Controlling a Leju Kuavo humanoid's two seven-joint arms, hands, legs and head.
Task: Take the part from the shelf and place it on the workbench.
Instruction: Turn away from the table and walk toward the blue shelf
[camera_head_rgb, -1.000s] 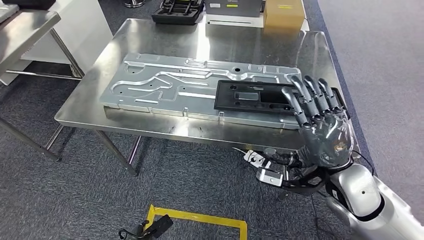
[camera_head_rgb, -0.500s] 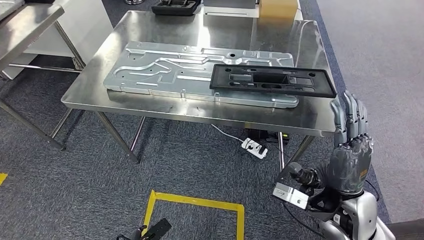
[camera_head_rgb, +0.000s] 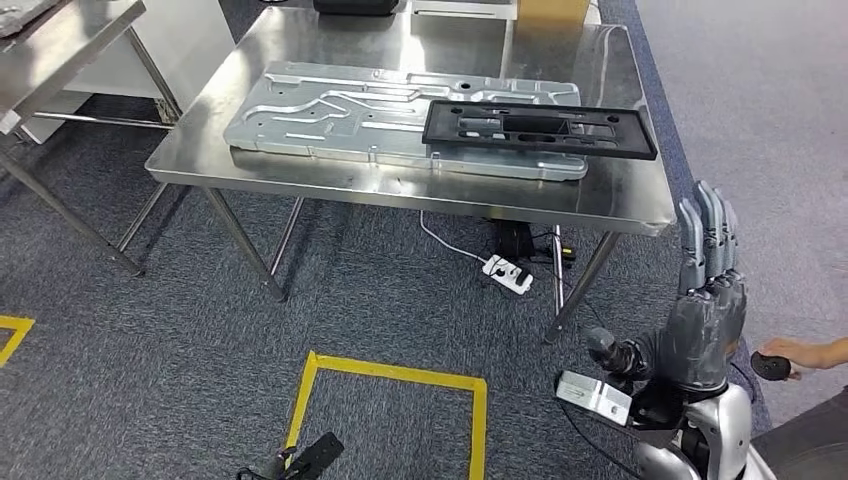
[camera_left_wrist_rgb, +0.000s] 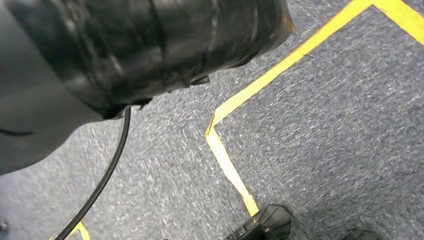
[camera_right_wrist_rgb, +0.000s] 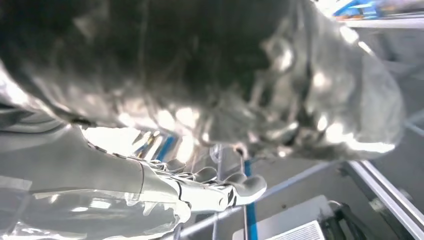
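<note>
Part: the black part (camera_head_rgb: 540, 128) lay flat on the silver plate (camera_head_rgb: 330, 110) at the plate's right end, its right edge jutting past the plate over the bare table (camera_head_rgb: 620, 195); nothing touched it
Right hand: the right hand (camera_head_rgb: 705, 300) stood well apart from the part, below and to the right of the table's near corner, fingers (camera_head_rgb: 700, 235) straight, close together and pointing up, holding nothing; a second before, it had been over the part's right end, and half a second before, already below the table edge; so it had let go and drawn back
Left hand: I could not tell its state; the left wrist view gave dark covering, blue carpet and yellow floor tape (camera_left_wrist_rgb: 235, 165), no fingers
View: the table sat higher and farther in the head view than in both earlier pictures, and the yellow floor square (camera_head_rgb: 385, 420) had shifted with it; the whole picture had moved, so the robot was backing off, not the table sliding
Bystander: a person's hand (camera_head_rgb: 800, 352) with a small dark object had come in at the right edge, near the robot's arm
Meaning: by my reading the placing was done; the part rested steady on the table's plate, and what remained was only the retreat
</note>
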